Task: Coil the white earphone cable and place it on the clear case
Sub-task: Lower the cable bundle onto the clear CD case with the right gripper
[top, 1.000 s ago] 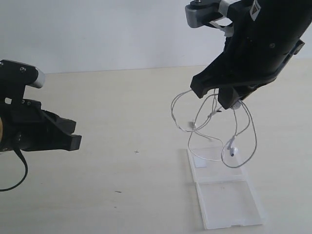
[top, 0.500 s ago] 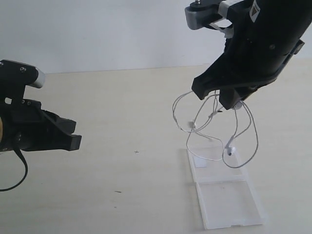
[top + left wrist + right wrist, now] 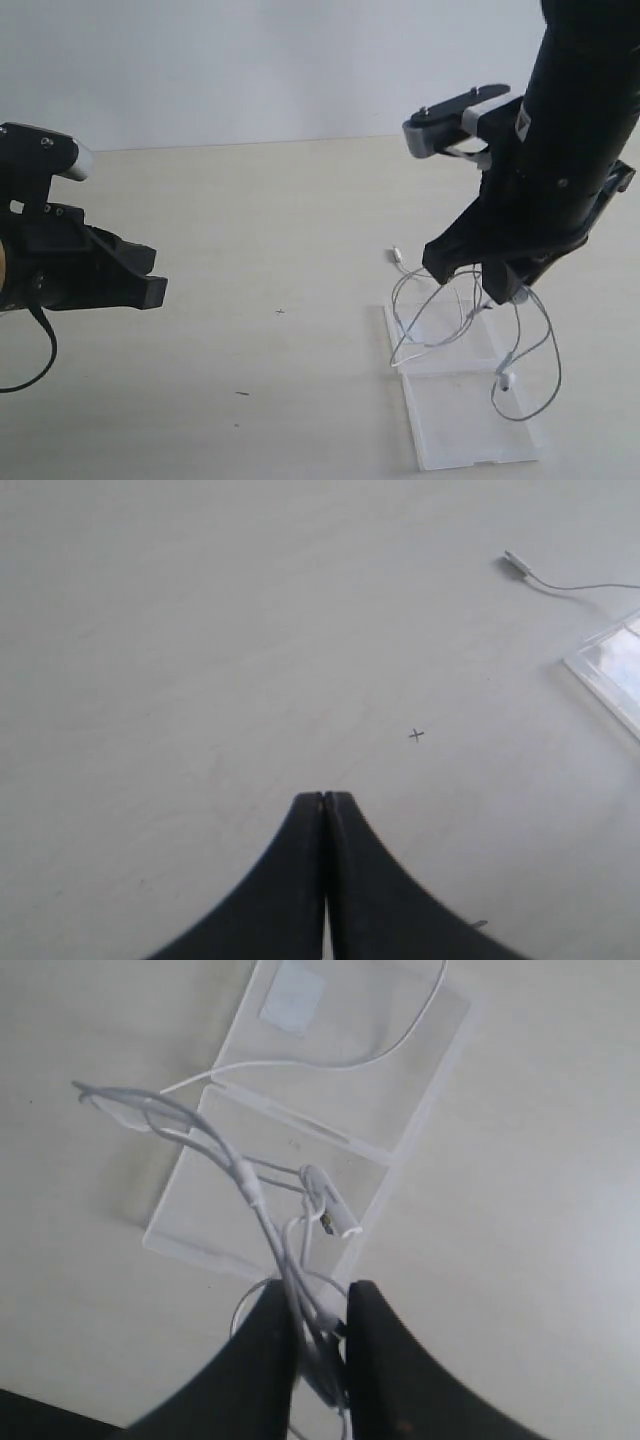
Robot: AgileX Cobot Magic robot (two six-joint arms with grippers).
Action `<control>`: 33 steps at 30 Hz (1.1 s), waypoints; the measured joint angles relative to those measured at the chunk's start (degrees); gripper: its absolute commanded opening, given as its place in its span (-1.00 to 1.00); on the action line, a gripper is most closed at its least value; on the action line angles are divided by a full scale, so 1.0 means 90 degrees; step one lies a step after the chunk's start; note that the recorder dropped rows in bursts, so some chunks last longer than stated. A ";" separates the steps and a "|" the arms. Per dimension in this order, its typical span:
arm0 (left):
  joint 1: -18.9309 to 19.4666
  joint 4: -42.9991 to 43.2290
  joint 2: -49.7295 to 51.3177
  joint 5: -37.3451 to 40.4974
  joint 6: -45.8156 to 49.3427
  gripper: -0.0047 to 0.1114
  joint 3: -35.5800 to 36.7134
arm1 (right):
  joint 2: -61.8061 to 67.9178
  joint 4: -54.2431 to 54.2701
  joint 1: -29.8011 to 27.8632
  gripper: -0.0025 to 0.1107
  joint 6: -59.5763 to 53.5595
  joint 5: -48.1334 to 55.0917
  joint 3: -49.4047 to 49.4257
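Observation:
My right gripper [image 3: 497,285] [image 3: 318,1305] is shut on a bundle of the white earphone cable [image 3: 452,325] [image 3: 250,1185], whose loops hang down from it. The clear case [image 3: 462,410] [image 3: 200,1210] lies open and flat on the table right under the gripper. Some loops touch or hang just over the case, and an earbud [image 3: 506,379] dangles above the near half. The plug end [image 3: 397,256] [image 3: 516,562] trails onto the table beyond the case. A white square sticker [image 3: 292,998] shows in the far half. My left gripper [image 3: 150,280] [image 3: 325,800] is shut and empty, far left.
The light wooden table [image 3: 280,230] spreads around the case. A small cross mark [image 3: 280,311] [image 3: 416,736] sits on it between the grippers. A white wall rises behind the table.
My right gripper has come down and moved right with the cable, but is still well above the case. The hanging loops now reach the case. The left arm has not moved.

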 measured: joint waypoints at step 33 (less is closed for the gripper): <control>0.0000 0.0000 0.0000 -0.0014 -0.0043 -0.92 0.0000 | 0.2149 0.0236 0.0000 -0.96 -0.0051 -0.0705 0.0118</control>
